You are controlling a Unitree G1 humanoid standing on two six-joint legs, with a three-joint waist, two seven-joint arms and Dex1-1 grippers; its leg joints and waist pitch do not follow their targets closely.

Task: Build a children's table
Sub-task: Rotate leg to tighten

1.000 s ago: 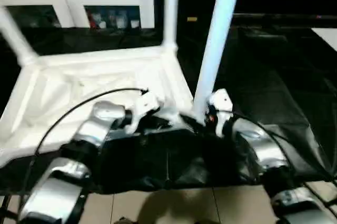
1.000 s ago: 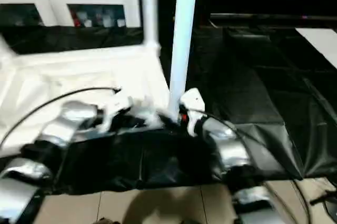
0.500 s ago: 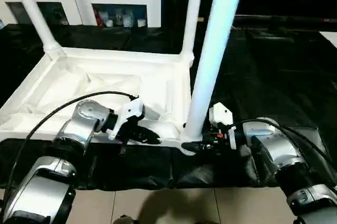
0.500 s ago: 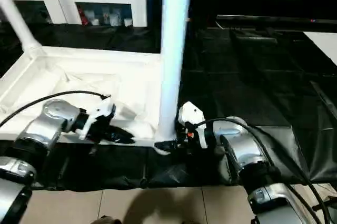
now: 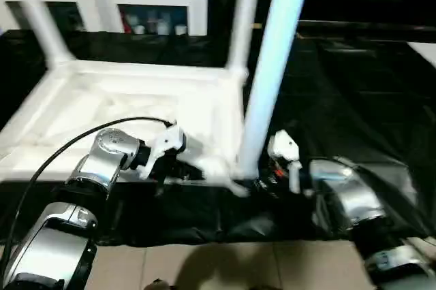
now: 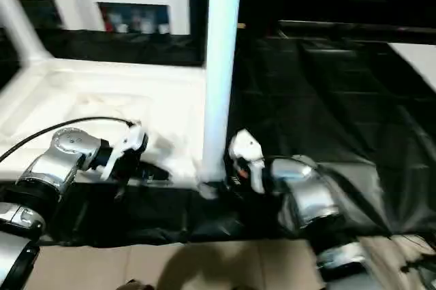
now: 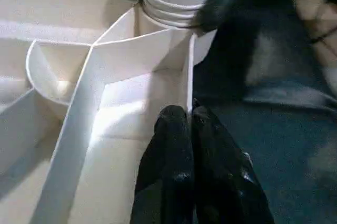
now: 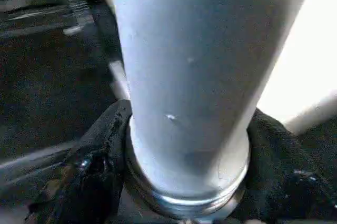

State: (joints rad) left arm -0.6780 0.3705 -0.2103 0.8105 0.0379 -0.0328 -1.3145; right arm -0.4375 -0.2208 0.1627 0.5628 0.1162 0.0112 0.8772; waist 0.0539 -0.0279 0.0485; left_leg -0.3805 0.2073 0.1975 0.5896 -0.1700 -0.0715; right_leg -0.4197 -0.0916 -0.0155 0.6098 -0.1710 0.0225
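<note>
Care is needed: the leg [image 5: 269,79], clasped at its base by the right fingers [image 8: 89,166], should be kept upright while seated in the children's table [image 5: 122,109] socket; left fingers [image 7: 171,150] are clenched on the tabletop's rim.

L arm bent inward, L pincer [image 7: 190,116] fingers pressed together, pointing fwd. R arm angled in, R pincer [image 8: 184,145] fingers [image 8: 95,155] spread, one each side of leg.

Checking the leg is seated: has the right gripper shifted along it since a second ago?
No. The right gripper stays at the base of the leg, where it meets the tabletop.
</note>
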